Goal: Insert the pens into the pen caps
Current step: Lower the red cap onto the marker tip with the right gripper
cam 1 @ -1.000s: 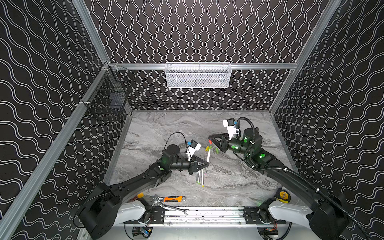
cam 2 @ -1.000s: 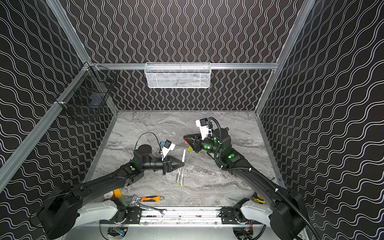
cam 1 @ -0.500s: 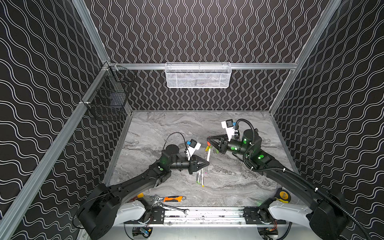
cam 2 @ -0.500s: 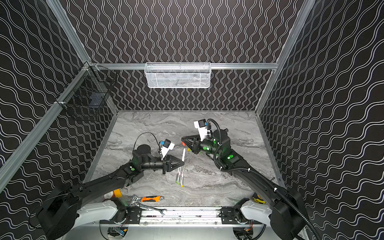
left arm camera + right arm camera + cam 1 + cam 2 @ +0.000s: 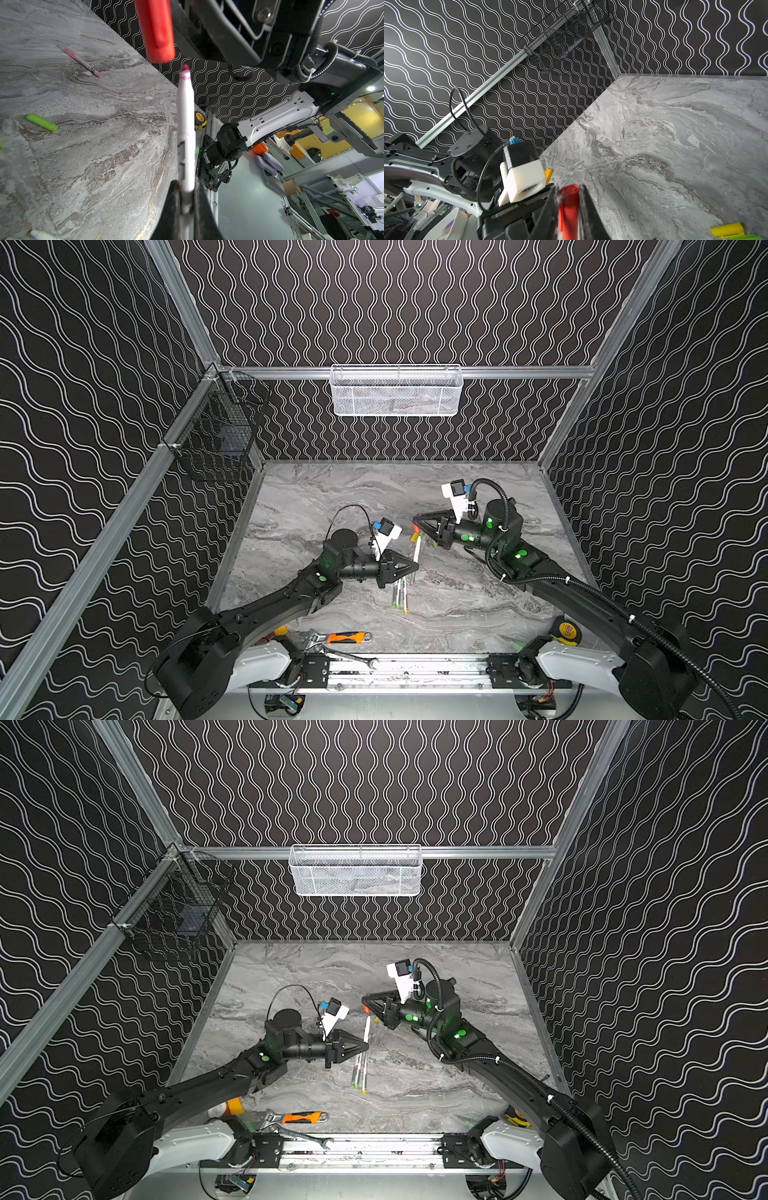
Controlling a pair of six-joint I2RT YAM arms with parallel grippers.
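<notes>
Red cap (image 5: 568, 207) between right fingers (image 5: 547, 214), pen (image 5: 186, 128) between left fingers (image 5: 169, 212)

Raised pen (image 5: 186, 128) 1, bunched pens (image 5: 400, 595) 3, separate pen 1. The bunch is too tight to be certain, so total 5 at best count. Red cap (image 5: 155, 31) 1, yellow cap (image 5: 726, 230) 1, lime green caps (image 5: 41, 122) 2, total 4. Orange-handled wrench (image 5: 347, 637) 1, steel spanner (image 5: 353, 657) 1. Tape measure (image 5: 566, 630) 1. White mesh basket (image 5: 397, 393) 1, black wire basket (image 5: 220, 435) 1. Arms (image 5: 270, 610) 2.
</notes>
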